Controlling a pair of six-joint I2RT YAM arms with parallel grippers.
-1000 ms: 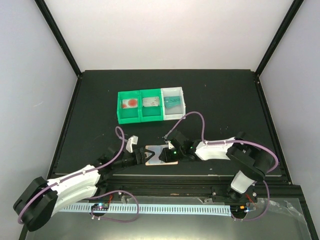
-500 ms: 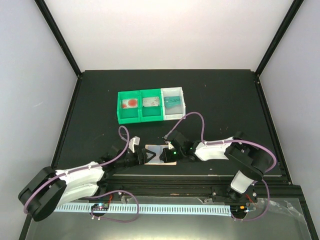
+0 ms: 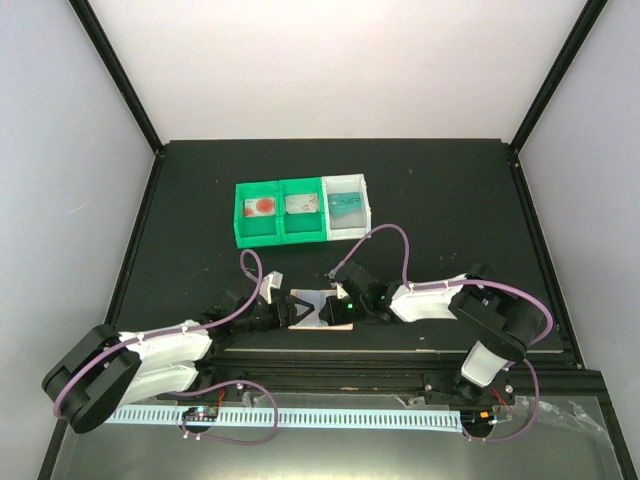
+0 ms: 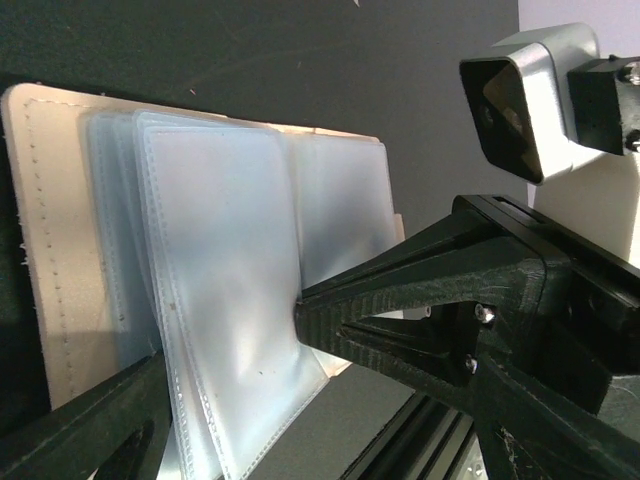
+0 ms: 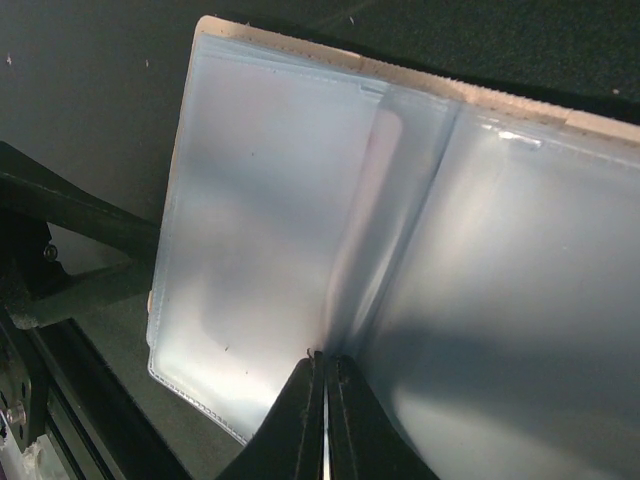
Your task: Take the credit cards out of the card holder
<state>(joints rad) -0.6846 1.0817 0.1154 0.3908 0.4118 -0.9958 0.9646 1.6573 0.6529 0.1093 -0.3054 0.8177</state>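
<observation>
On the table, the bin tray already holds three of the credit cards, and the card holder lies open at the near edge. The left gripper gapes wide over the clear sleeves, while the right gripper is closed at the middle fold. No card shows in these sleeves, so I judge the step to be leafing through, with turning a leaf next.

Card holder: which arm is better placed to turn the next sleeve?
Left, probably. The right gripper is shut at the middle fold between the clear sleeves; the left gripper sits open at the other side of the card holder, suited to turning the next sleeve.
</observation>
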